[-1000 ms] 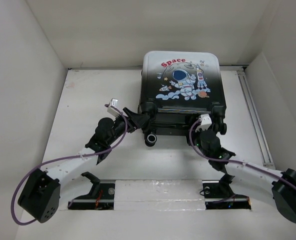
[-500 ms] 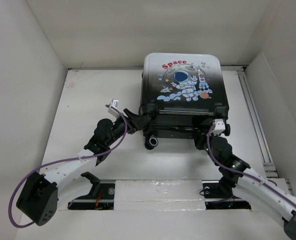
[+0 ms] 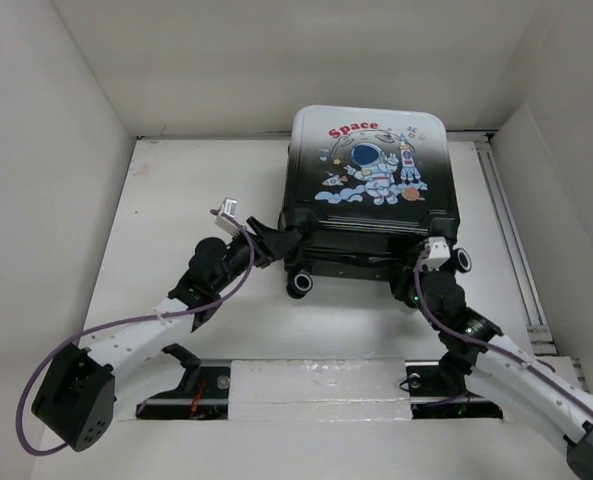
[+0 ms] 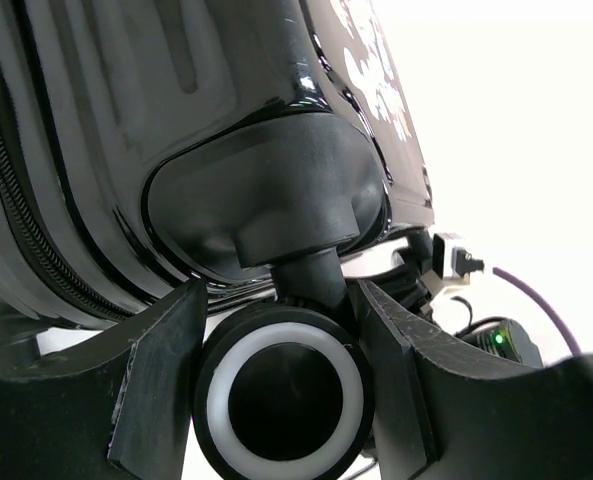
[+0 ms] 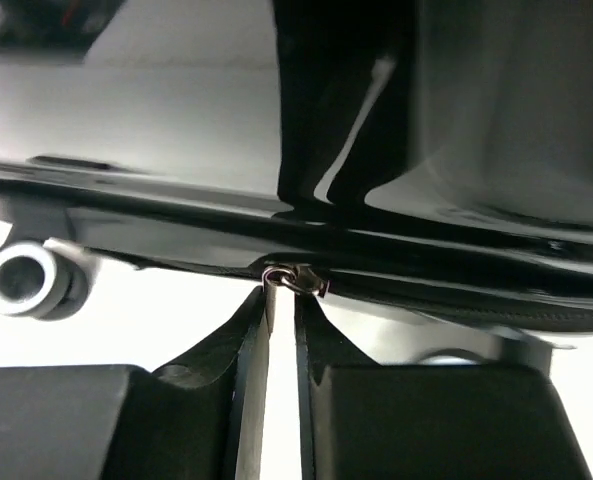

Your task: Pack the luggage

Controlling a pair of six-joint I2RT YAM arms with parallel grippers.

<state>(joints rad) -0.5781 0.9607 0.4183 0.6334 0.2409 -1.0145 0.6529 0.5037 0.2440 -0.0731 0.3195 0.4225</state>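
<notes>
the luggage [image 3: 371, 190] lies on the white tabletop [image 3: 196, 200], in the far half and right of centre. its printed shell faces up, so you can read the red "space" and see the astronaut from the overhead view. its far end sits close to the back wall, and its wheeled end points toward the arm bases. both arms reach in to that near end, one at each corner.

your left claw [image 4: 281, 292] is at the near-left corner. its wrist view shows the left wheel [image 4: 284, 400], black with a white ring, sitting squarely between the two fingers [image 4: 161, 380]. each finger presses against a side of it, so the claw is gripping that wheel rather than standing free. the wheel's stem rises between the fingertips into the rounded black housing on the shell. the zipper track [image 4: 16, 200] runs down the left side of that view.

your right claw [image 5: 282, 300] is at the near edge, toward the right corner. its fingers [image 5: 251, 360] are drawn together with only a thin slit left between them. the small metal zipper pull [image 5: 294, 279] sits right at the tips, nipped there against the dark seam of the shell. to the left in that same view another wheel [image 5: 16, 280] stands apart from the claw. overhead, the near-right wheel [image 3: 464, 260] shows just beside the right wrist.
</notes>
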